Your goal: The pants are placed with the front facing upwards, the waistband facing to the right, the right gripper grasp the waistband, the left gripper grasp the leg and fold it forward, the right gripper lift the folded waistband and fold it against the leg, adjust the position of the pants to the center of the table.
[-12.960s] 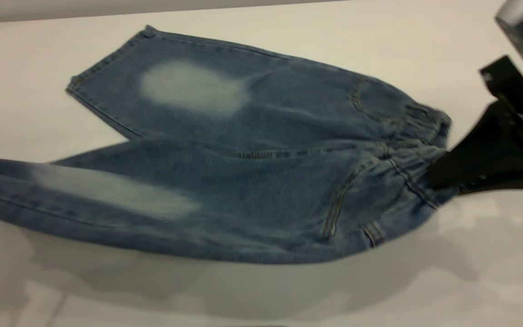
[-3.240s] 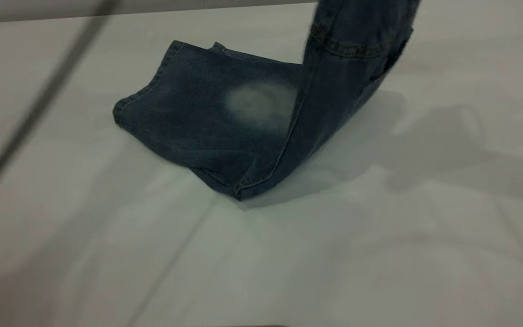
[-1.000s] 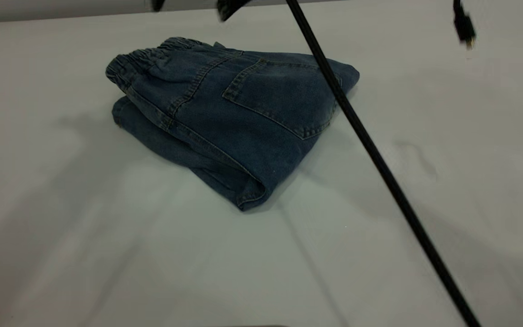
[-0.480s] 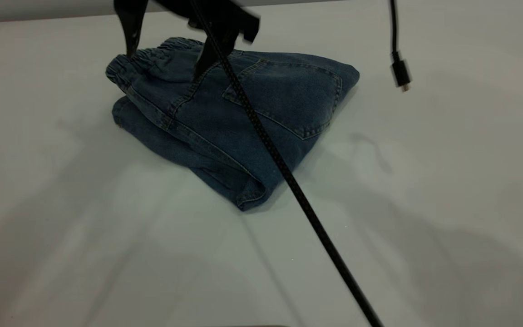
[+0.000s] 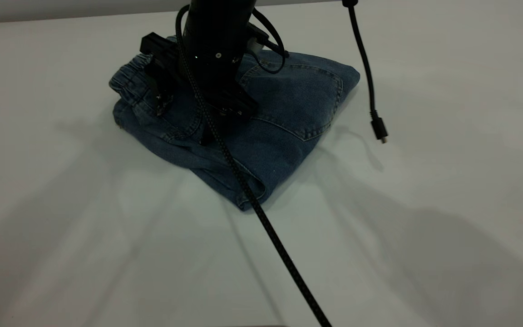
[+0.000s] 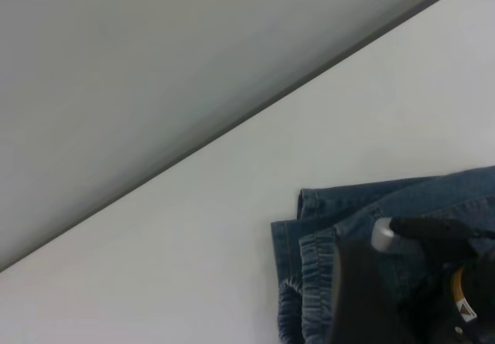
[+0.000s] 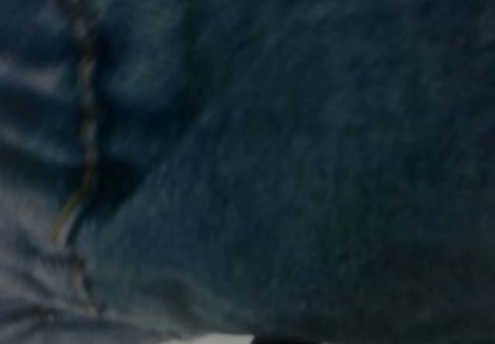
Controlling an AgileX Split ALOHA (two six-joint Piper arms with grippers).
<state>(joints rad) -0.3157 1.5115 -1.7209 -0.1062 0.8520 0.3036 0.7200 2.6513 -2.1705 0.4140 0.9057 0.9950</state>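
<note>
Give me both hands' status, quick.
Right hand: pressed down on the folded pants beside the waistband; open; whether it is starting to close cannot be told.
Left hand: out of view.

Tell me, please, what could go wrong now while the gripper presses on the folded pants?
1. The right gripper sits on the folded pants near the waistband; dragging them toward the centre may shift only the top layer and open the fold.
2. The braided cable lies across the fold's near corner and might catch it.
3. The loose cable plug hangs near the pants' right edge and could snag.
</note>
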